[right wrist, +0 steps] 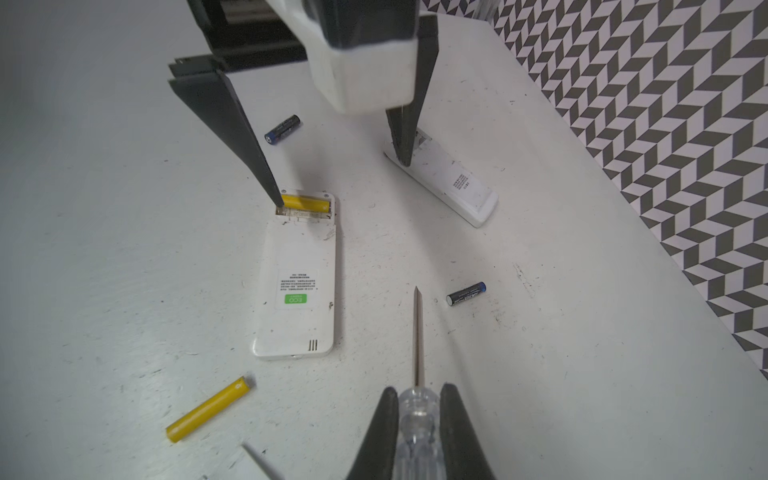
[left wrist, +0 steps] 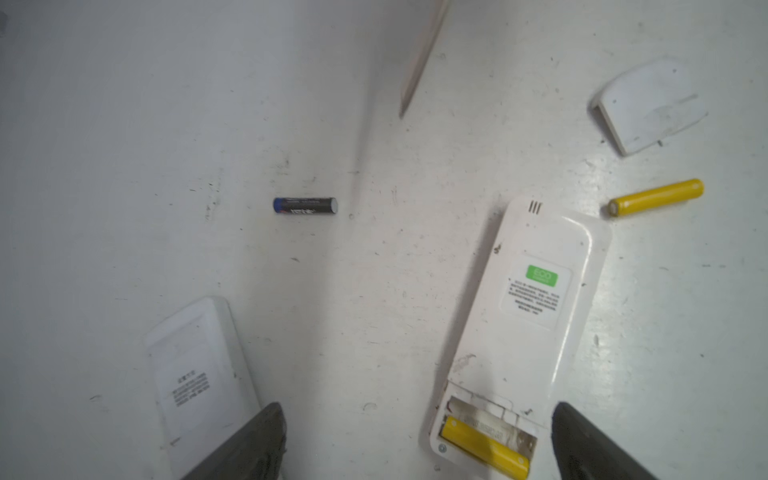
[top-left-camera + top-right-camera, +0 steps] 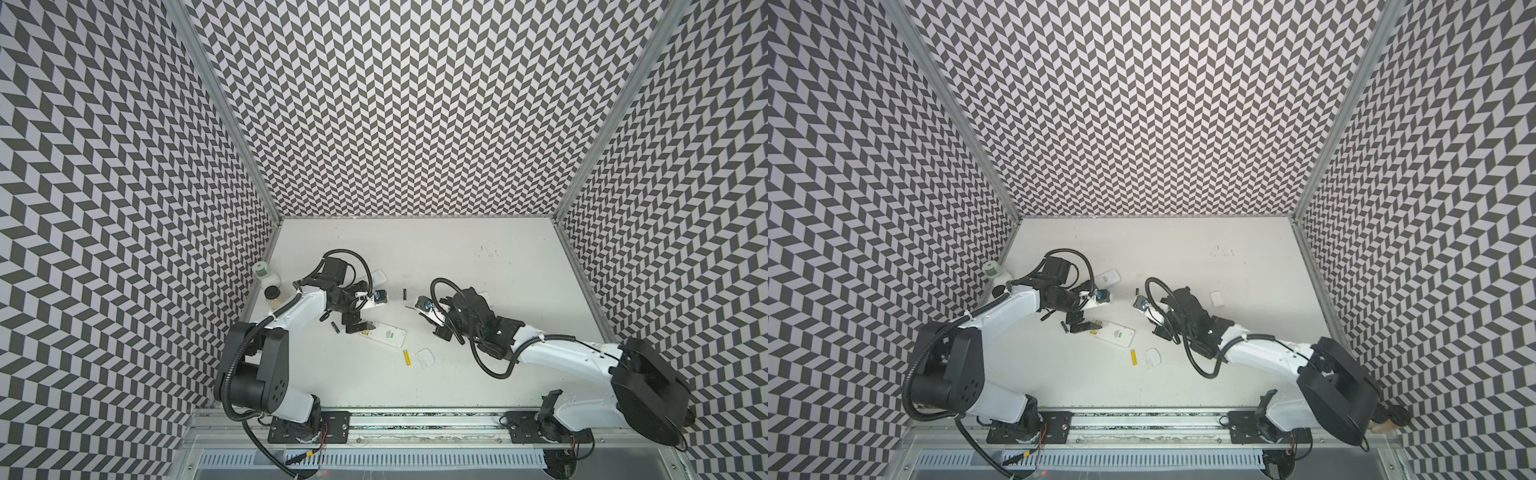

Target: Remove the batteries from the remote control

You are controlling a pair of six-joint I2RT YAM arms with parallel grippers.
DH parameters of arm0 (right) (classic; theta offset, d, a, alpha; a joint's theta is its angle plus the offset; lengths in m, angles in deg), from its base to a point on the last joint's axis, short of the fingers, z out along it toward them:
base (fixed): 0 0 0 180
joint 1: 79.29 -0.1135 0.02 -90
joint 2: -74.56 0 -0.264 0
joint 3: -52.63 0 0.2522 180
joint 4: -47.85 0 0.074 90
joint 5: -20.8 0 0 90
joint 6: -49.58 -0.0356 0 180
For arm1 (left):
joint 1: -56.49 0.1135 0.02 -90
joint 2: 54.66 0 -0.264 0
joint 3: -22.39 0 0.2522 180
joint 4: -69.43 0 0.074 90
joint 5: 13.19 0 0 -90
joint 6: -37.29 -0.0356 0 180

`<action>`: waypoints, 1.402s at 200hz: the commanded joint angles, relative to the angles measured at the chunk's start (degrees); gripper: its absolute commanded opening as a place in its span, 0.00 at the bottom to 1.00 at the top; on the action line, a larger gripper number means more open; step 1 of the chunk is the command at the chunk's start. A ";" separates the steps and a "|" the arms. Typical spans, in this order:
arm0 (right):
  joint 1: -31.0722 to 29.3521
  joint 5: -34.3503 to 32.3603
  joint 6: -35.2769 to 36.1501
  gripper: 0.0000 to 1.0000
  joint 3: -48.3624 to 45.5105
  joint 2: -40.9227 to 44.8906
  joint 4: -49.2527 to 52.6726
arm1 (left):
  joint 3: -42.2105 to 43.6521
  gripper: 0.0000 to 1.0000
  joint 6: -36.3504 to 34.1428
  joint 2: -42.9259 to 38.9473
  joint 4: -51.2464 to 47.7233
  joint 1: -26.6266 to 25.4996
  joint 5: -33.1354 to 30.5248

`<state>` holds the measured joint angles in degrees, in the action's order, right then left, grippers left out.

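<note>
A white remote control (image 2: 528, 311) with a green label lies back up, its compartment open. One yellow battery (image 2: 484, 446) sits in the compartment. A second yellow battery (image 1: 212, 409) lies loose beyond the remote's other end. Two black batteries (image 1: 465, 294) (image 1: 282, 129) lie on the table. My left gripper (image 2: 415, 453) hangs open over the compartment end, one fingertip (image 1: 276, 195) at the seated battery's end. My right gripper (image 1: 417, 399) is shut on the clear handle of a screwdriver (image 1: 417, 332), whose tip points at the table beside the remote.
A second white remote (image 1: 449, 178) lies back up beyond the left gripper. A loose cover (image 2: 648, 106) rests near the free yellow battery, and another small white cover (image 3: 1217, 298) lies further right. Two bottles (image 3: 266, 278) stand at the left wall.
</note>
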<state>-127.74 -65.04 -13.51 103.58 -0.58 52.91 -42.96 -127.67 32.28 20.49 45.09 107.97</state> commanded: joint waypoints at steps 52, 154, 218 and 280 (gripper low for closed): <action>0.72 -2.53 -2.21 0.00 -6.45 10.71 -0.47 | -2.65 0.92 -9.46 9.12 -7.19 0.02 -4.65; 0.75 -4.93 -2.66 0.00 -6.53 12.56 1.60 | 2.50 0.66 -11.24 9.54 -2.79 -1.12 -5.48; 0.72 -4.16 -1.80 0.00 -6.74 13.80 1.32 | 3.50 0.49 -6.00 8.22 1.04 -2.97 -3.09; 0.63 0.05 2.69 0.00 -10.31 16.93 -2.84 | 4.46 0.48 0.21 9.13 4.55 -6.80 -1.63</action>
<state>-127.10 -68.28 -14.05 95.66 14.68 55.29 -40.75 -130.73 39.62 19.33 41.57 102.57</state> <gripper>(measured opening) 0.156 0.506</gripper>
